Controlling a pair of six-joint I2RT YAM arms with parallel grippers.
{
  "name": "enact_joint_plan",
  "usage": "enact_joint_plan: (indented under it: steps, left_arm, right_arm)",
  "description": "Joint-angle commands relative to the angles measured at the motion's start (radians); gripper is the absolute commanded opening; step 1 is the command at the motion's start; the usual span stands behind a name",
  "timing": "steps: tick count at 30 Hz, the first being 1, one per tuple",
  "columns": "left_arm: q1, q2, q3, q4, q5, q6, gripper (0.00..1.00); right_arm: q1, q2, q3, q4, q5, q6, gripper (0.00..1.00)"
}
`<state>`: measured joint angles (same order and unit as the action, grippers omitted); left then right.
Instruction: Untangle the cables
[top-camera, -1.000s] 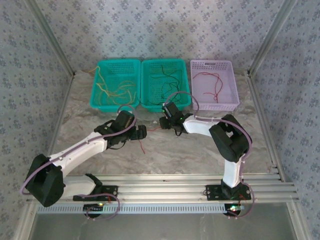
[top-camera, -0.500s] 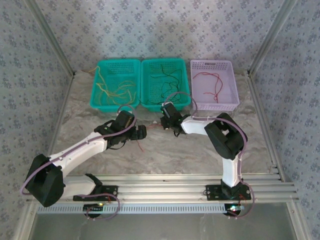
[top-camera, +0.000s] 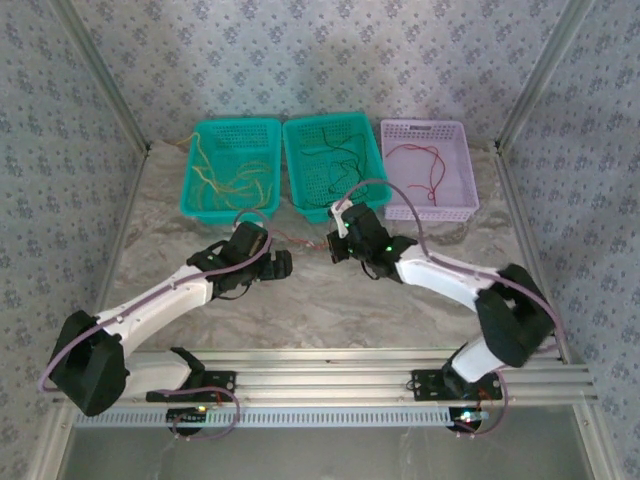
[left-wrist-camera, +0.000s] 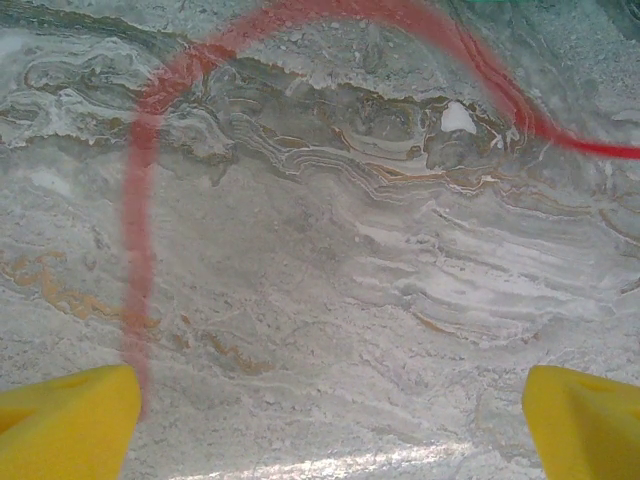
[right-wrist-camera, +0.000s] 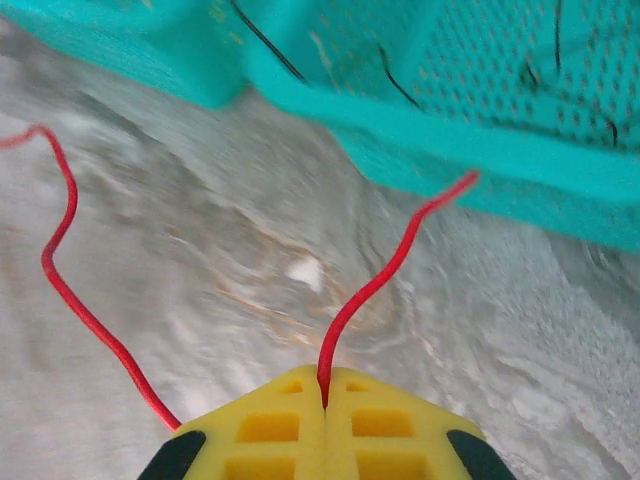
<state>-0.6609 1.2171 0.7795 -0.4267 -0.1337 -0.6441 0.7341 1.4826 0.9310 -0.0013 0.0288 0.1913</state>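
A thin red cable (right-wrist-camera: 380, 275) is pinched between the yellow fingers of my right gripper (right-wrist-camera: 323, 385), which is shut on it just in front of a teal basket (right-wrist-camera: 500, 170). In the top view the red cable (top-camera: 303, 243) runs from the right gripper (top-camera: 335, 246) leftward past the left gripper (top-camera: 283, 264). My left gripper (left-wrist-camera: 330, 400) stands open over the marble table, and the red cable (left-wrist-camera: 140, 200) loops blurred above it and runs down beside its left finger (left-wrist-camera: 70, 420). Whether they touch I cannot tell.
Three baskets line the back. The left teal basket (top-camera: 236, 124) holds yellow cables (top-camera: 230, 180), the middle teal basket (top-camera: 325, 122) holds black cables (top-camera: 335, 160), and the lilac basket (top-camera: 423, 125) holds another red cable (top-camera: 425, 160). Metal rails run along the near edge.
The right arm's elbow has swung out to the right while its gripper stayed near the middle basket. The red cable's tail below the left gripper has gone from sight. The left arm has not moved.
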Motion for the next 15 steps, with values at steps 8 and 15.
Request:
enact_joint_plan:
  steps: [8, 15]
  left_arm:
    - [0.006, -0.012, 0.018, -0.014, -0.012, 0.014, 0.98]
    - [0.006, -0.008, 0.039, -0.009, -0.003, 0.017, 0.98]
  right_arm:
    - [-0.052, -0.287, 0.138, -0.184, -0.029, -0.029, 0.0]
    - [-0.282, -0.287, 0.328, -0.241, -0.059, 0.088, 0.0]
